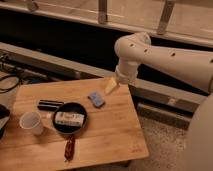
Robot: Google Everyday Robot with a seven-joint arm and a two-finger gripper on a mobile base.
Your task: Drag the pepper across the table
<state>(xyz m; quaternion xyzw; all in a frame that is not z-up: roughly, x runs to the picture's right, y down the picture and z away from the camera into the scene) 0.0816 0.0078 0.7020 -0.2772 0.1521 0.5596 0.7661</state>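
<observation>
The pepper (69, 148) is small, dark red and glossy. It lies near the front edge of the light-brown wooden table (115, 135), just in front of the black pan. My gripper (111, 86) hangs from the white arm (165, 60) over the table's far edge, just right of and behind the blue sponge-like block (96, 99). It is far from the pepper and holds nothing that I can see.
A black pan (69, 118) with a white packet in it sits in the middle left. A white cup (31, 122) stands to its left and a black cylinder (50, 104) lies behind it. Cables lie off the table's left end. The floor drops away right of the table.
</observation>
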